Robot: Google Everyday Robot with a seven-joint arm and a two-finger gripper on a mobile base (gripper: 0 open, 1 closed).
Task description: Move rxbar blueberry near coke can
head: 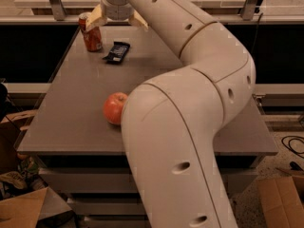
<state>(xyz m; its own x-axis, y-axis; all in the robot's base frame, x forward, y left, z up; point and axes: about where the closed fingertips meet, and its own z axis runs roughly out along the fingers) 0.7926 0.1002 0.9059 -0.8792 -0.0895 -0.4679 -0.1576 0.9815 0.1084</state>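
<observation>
Upper left, my spread pincer (116,22) (empty) hovers over the flat navy-wrapped bar (117,52) beside the red metal can (91,33); placing seems done, so next I lift clear.

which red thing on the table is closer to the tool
The coke can, upright at the far left of the table, right beside the open tool that hangs over the rxbar blueberry. The round apple sits much nearer the camera.

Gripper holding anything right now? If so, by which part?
Nothing. The gripper hangs open and empty over the far end of the table; the rxbar blueberry lies flat below it, beside the coke can, not touching.
</observation>
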